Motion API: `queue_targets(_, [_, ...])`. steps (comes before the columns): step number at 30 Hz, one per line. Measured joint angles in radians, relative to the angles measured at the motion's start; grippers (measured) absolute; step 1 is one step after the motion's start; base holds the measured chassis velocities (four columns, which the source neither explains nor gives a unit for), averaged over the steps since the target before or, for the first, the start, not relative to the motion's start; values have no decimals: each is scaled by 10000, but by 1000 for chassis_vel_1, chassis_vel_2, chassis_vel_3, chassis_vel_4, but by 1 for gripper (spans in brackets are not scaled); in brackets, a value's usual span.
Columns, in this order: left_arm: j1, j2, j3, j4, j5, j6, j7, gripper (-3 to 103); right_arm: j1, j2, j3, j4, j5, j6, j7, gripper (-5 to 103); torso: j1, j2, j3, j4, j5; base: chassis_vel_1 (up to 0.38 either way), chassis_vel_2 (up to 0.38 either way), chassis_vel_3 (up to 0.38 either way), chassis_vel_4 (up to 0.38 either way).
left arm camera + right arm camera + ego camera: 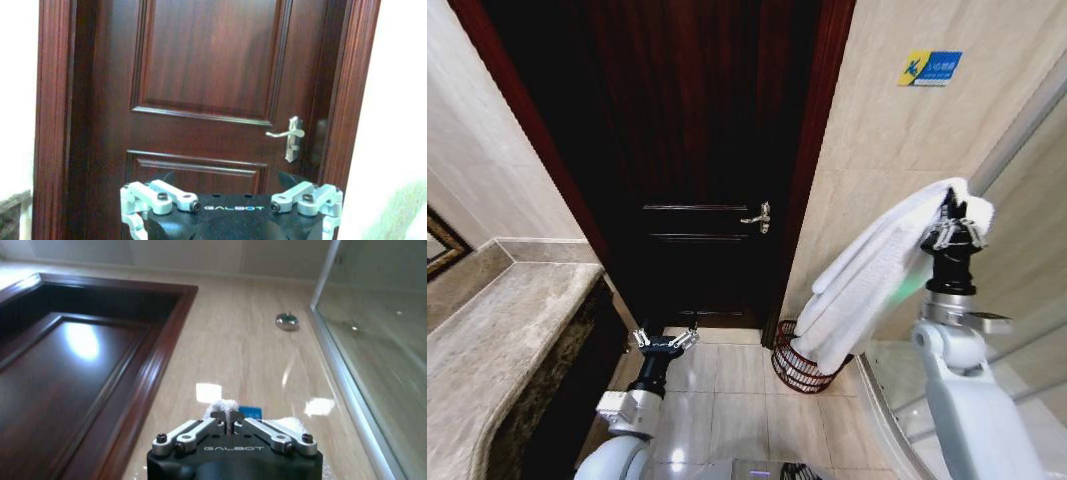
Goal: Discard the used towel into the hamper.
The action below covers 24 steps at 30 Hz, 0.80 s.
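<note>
Pinched tight on the white towel (pixel 882 275), our right gripper (pixel 954 232) sits at the right of the head frame, raised on its arm; in the right wrist picture the right gripper (pixel 233 426) shows its fingers (pixel 200 429) pressed together with a tuft of the towel (pixel 223 407) squeezed between the tips. From that grip the cloth drapes down and toward the centre of the head frame in a long fold, and its lower end hangs inside the upper rim of the hamper (pixel 799 370).

Largest of what we see is the dark wooden door (pixel 697 160), filling the upper centre of the head frame, closed in its reddish frame; the left wrist picture looks straight at the door (pixel 207 75). Next comes the marble counter (pixel 497 340) in the lower left. The hamper, a dark reddish wire basket, stands on the tiled floor (pixel 727 400) at lower centre-right, just beside the door frame.

Our left gripper (pixel 665 340) waits low at the lower centre-left, fingers spread and holding nothing; the left gripper (pixel 230 200) shows at the bottom edge of its wrist picture. Smaller still are the silver door handle (pixel 758 217), the same door handle (pixel 291 136) at centre-right of the left wrist picture, and a blue and yellow sticker (pixel 930 68) on the wall at upper right.
</note>
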Motion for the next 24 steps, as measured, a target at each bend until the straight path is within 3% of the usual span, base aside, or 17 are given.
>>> queue_targets(24, [0, 0, 0, 0, 0, 0, 0, 100, 1854, 309, -380, -3338, 198, 676, -975, 2, -1, 0, -1, 0, -1, 0, 0, 0, 0])
